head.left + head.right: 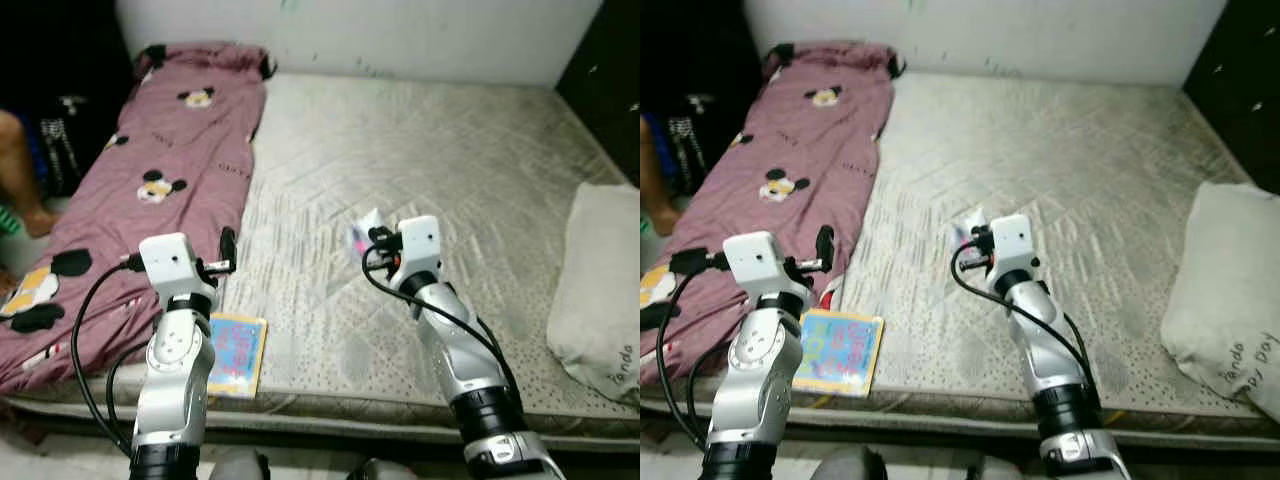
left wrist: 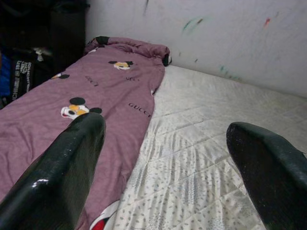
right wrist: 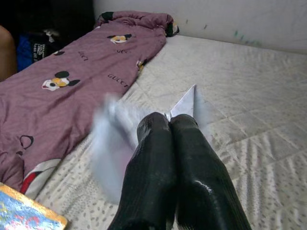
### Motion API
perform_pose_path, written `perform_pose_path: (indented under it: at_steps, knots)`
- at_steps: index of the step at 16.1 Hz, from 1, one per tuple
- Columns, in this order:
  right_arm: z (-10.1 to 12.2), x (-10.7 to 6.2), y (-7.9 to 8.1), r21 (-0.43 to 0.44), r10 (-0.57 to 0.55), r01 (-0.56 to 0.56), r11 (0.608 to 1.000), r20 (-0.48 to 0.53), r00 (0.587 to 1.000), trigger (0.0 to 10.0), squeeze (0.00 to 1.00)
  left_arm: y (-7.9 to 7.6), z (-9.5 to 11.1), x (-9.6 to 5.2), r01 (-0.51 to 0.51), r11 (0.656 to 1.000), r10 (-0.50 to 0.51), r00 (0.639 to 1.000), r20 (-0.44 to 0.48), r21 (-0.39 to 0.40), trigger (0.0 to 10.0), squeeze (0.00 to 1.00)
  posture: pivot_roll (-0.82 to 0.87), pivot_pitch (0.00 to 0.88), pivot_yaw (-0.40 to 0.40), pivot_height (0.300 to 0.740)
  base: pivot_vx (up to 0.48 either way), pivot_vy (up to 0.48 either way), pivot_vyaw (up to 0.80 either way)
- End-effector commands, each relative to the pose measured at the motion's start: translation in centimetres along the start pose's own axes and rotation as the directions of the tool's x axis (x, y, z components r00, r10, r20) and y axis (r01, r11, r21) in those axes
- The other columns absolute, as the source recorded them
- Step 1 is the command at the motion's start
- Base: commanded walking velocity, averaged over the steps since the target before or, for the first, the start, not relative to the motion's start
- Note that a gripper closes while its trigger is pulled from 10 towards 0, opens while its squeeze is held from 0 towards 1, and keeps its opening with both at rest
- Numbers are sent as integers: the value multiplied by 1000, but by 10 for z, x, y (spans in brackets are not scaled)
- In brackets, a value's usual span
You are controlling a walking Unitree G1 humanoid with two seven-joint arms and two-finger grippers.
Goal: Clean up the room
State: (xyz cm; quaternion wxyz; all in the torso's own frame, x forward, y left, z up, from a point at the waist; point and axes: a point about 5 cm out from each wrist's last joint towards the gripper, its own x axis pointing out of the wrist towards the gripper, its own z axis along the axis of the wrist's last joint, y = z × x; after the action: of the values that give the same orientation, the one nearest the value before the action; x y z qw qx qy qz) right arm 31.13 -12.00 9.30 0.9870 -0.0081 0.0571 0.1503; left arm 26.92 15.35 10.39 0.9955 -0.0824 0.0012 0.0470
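My right gripper (image 1: 366, 241) is held high above the middle of the bare grey mattress (image 1: 430, 140), shut on a thin white piece of paper with a pink mark (image 1: 362, 228). In the right wrist view the paper (image 3: 186, 102) sticks out past the closed fingers (image 3: 153, 143) and looks blurred. My left gripper (image 1: 228, 246) hovers open over the seam between the mattress and a purple Mickey Mouse blanket (image 1: 160, 150), with nothing between its fingers (image 2: 76, 148). A colourful children's book (image 1: 236, 355) lies at the mattress's front edge below the left arm.
A grey-white pillow (image 1: 600, 290) lies at the right edge of the mattress. A person's bare leg (image 1: 18, 170) is at the far left beside the bed, near dark clutter. A white wall (image 1: 400, 30) runs behind the bed.
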Motion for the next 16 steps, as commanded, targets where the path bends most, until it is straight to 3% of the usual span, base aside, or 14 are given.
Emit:
perform_pose_path:
  at_steps: [1,10,16]
  knots:
    - [1,0,-5,-8,-17,17,1000,5,1000,10000,0,-2,-2,0,0,1000,-1,1000,-20,-13,10000,0,-21,0,-1,740,0,0,0]
    - [1,2,-4,-15,-12,12,1000,0,1000,10000,0,-4,-3,0,7,1000,-7,1000,-24,-15,10000,0,-19,0,-5,740,0,414,0]
    - [2,4,4,-66,38,-38,997,1,999,10000,0,-5,-3,1,7,1000,-7,1000,-18,-19,10000,0,-20,0,-10,740,0,480,-133]
